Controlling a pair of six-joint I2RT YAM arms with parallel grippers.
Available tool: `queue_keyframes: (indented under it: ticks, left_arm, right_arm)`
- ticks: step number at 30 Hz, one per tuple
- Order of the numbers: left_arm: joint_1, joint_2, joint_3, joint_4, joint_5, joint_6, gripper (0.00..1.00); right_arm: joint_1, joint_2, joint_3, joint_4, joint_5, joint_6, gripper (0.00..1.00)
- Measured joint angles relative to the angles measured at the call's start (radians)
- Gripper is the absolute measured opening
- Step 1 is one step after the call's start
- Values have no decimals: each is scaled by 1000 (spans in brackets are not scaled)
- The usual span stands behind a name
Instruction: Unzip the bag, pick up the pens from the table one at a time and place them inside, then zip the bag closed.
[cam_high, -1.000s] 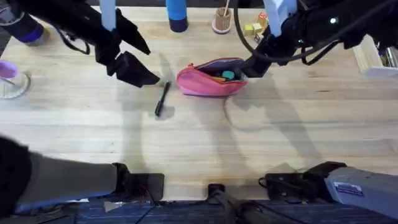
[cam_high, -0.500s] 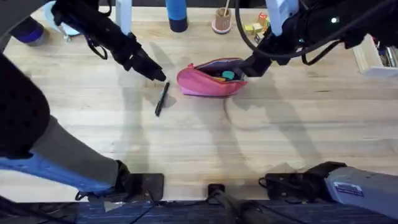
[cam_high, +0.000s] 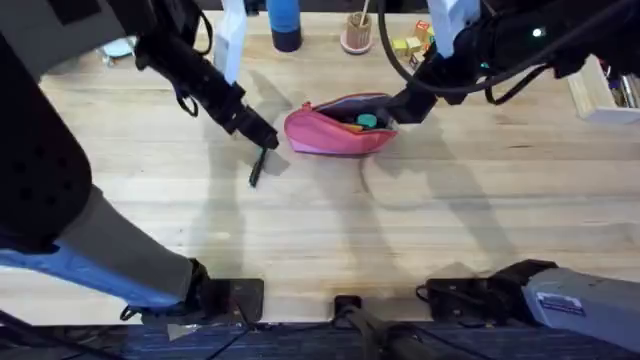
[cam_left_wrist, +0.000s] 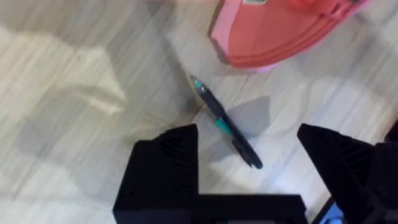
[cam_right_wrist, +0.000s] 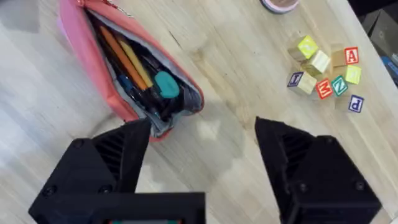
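Centrally on the pale plank table (cam_high: 450, 220) lies the bag (cam_high: 335, 128), unzipped. One pen (cam_left_wrist: 225, 122) sits just beside it — L gripper (cam_left_wrist: 249, 155) spread open over it. R gripper (cam_right_wrist: 202, 146) open at the bag's end. Letter blocks (cam_right_wrist: 323, 71) nearby.

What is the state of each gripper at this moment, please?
Left gripper: open, empty, fingers on either side of the pen on the table.
Right gripper: open, empty, beside the open bag.

pale plank tabletop (cam_high: 480, 210), soft shadows
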Motion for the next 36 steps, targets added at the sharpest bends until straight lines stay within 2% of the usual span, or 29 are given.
queue_keyframes:
  ticks: [5,11,15,26,31,36]
  left_arm:
    - [-14,0,-30,16,-64,-39,996]
    - [-95,0,-30,21,-180,-50,996]
    - [-134,0,-30,42,-230,-50,996]
    - [-136,0,-30,112,-330,-57,995]
    - [-145,0,-30,129,-342,-56,995]
    - [-176,0,-52,194,-344,-55,995]
  right_arm:
    - [0,0,0,4,0,0,997]
    - [0,0,0,21,0,0,998]
    - [0,0,0,27,0,0,997]
    - [0,0,0,31,0,0,997]
    - [0,0,0,35,0,0,997]
    - [0,0,0,37,0,0,997]
